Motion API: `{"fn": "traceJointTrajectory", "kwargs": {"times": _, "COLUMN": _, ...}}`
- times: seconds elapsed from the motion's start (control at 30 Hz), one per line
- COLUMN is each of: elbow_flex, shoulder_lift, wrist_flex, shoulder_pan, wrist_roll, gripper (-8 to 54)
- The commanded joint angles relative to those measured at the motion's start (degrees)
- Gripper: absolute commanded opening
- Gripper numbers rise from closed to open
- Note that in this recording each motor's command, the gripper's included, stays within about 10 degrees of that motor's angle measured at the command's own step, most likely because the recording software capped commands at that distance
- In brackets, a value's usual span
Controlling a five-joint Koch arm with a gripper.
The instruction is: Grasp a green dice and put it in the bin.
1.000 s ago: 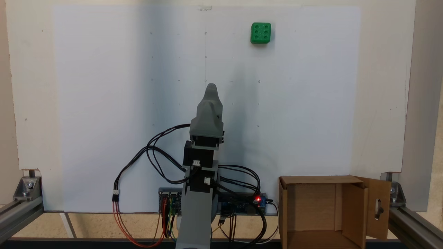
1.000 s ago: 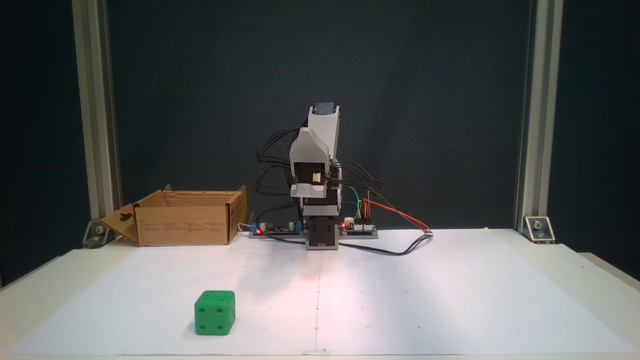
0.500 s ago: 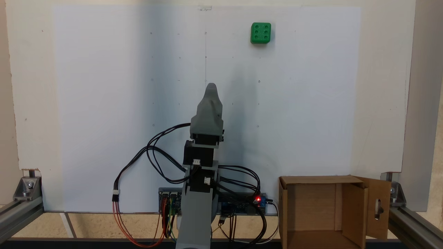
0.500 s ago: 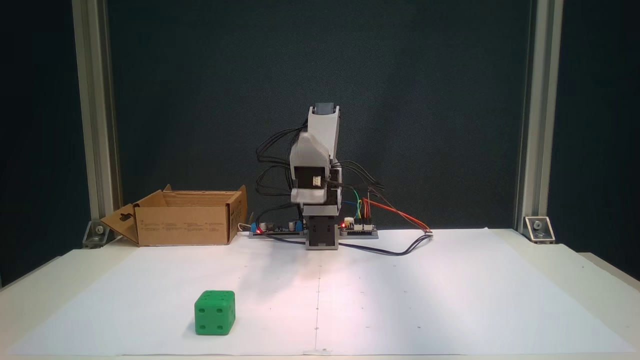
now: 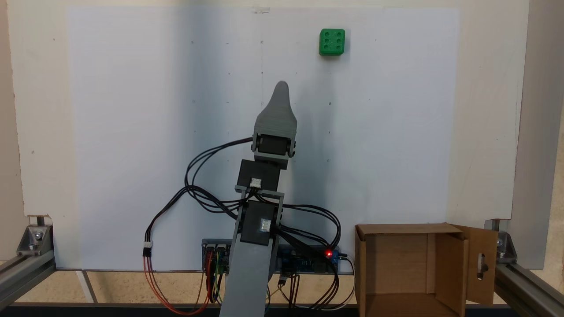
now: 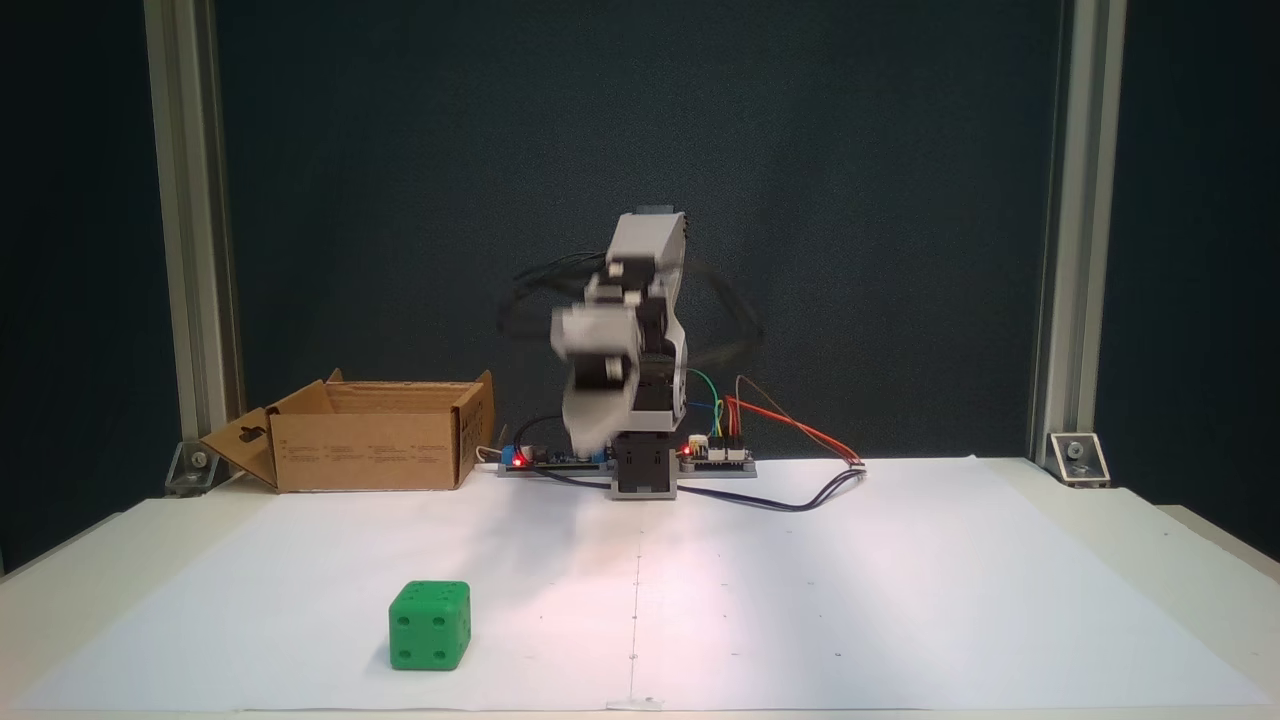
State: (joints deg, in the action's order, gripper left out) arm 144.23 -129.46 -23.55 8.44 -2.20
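The green dice (image 5: 332, 42) rests on the white sheet, six pips up, far from the arm's base; from the other side the dice (image 6: 430, 625) sits near the front left of the sheet. The grey gripper (image 5: 281, 86) hangs in the air, pointing toward the dice but well short of it and a little to its left. One tapered tip shows from above, so the jaws cannot be told apart. In the facing fixed view the gripper (image 6: 585, 435) is a motion blur. The cardboard bin (image 5: 396, 264) stands open beside the arm's base, the bin (image 6: 370, 450) lying at left there.
The controller board (image 5: 308, 259) and loose cables (image 5: 198, 193) sit at the arm's base. Aluminium frame posts (image 6: 190, 250) stand at the table's corners. A white sheet (image 5: 132, 132) covers the table.
The arm has unfolded and swung forward toward the dice, leaning slightly its way. The dice and the bin have not moved.
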Motion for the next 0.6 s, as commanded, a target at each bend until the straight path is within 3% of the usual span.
{"fn": "traceJointTrajectory", "kwargs": {"times": 0.0, "elbow_flex": -8.44, "shoulder_lift": -6.06, "wrist_flex": 9.21, "shoulder_pan": 0.18, "wrist_roll": -2.46, "gripper": 43.2}}
{"fn": "traceJointTrajectory", "kwargs": {"times": 0.13, "elbow_flex": -19.16, "shoulder_lift": -5.54, "wrist_flex": 24.41, "shoulder_pan": -0.26, "wrist_roll": -2.29, "gripper": 43.2}}
{"fn": "traceJointTrajectory", "kwargs": {"times": 0.57, "elbow_flex": -63.53, "shoulder_lift": 29.36, "wrist_flex": 72.23, "shoulder_pan": 2.11, "wrist_roll": -1.49, "gripper": 43.3}}
